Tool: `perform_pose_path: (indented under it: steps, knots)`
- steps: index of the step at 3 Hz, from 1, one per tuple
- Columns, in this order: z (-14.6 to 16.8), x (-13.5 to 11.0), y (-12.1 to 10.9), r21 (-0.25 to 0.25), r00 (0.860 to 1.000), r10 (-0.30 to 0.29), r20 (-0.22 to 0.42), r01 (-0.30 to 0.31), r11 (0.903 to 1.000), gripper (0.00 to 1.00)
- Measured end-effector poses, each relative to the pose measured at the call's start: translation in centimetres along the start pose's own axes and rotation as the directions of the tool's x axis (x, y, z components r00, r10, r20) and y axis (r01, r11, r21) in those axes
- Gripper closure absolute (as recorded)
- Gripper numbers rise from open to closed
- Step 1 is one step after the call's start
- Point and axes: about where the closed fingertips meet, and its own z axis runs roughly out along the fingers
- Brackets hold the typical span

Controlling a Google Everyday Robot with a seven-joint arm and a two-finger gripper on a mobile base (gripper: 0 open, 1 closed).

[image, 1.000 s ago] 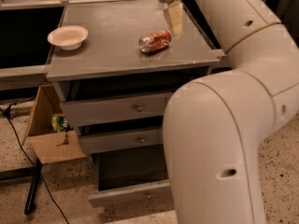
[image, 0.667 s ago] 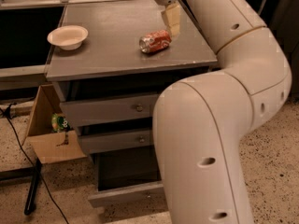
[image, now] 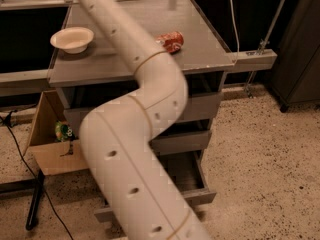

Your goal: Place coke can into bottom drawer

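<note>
The coke can [image: 170, 40] lies on its side on the grey cabinet top [image: 200, 54], right of centre and a little dented. Below, the bottom drawer [image: 187, 173] stands pulled open with its dark inside showing, though my arm covers its left part. My white arm [image: 145, 114] runs from the bottom of the camera view up across the cabinet and leaves at the top left. The gripper is beyond that top edge, out of view. Nothing touches the can.
A white bowl [image: 73, 38] sits on the left of the cabinet top. The two shallower drawers [image: 182, 140] above the open one are closed. A cardboard box [image: 47, 151] holding a green item [image: 62, 131] stands left of the cabinet, with a black cable on the speckled floor.
The gripper that hovered just above the can has left the view at the top. My arm has swung left across the cabinet. The can has not moved on the top.
</note>
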Motion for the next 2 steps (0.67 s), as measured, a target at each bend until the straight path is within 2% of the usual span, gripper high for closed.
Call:
perform_pose_path:
  steps: [1, 2]
  knots:
    - [2.71, -5.69, -0.68, 0.007, 1.000, -0.001, 0.019, 0.000, 1.0000, 0.00]
    - [1.85, -5.60, -0.74, 0.007, 1.000, -0.001, 0.019, 0.000, 1.0000, 0.00]
